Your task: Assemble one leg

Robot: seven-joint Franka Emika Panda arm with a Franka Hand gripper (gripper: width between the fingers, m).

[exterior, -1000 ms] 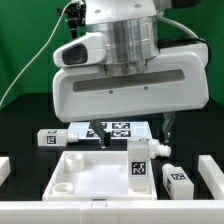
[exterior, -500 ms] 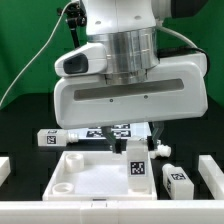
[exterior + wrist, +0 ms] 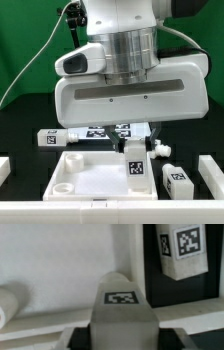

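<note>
My gripper (image 3: pixel 135 146) is shut on a leg (image 3: pixel 134 166), a small white block with a square tag, and holds it upright over the exterior view's right part of the white rimmed tabletop (image 3: pixel 85 178). I cannot tell whether the leg's lower end touches the tabletop. In the wrist view the leg (image 3: pixel 123 308) rises from between the dark fingers (image 3: pixel 82 337) of the gripper (image 3: pixel 120 339), with the tabletop (image 3: pixel 60 263) behind it. The large hand leaves the finger tips in sight in the exterior view.
Other legs lie on the black table: one at the exterior view's left (image 3: pixel 50 137), two at its right (image 3: pixel 162 149) (image 3: pixel 180 178); one also shows in the wrist view (image 3: pixel 185 249). The marker board (image 3: pixel 108 130) lies behind the tabletop. White blocks stand at both front corners.
The hand has hardly changed height. Its fingers have closed on the leg in the last half second.
</note>
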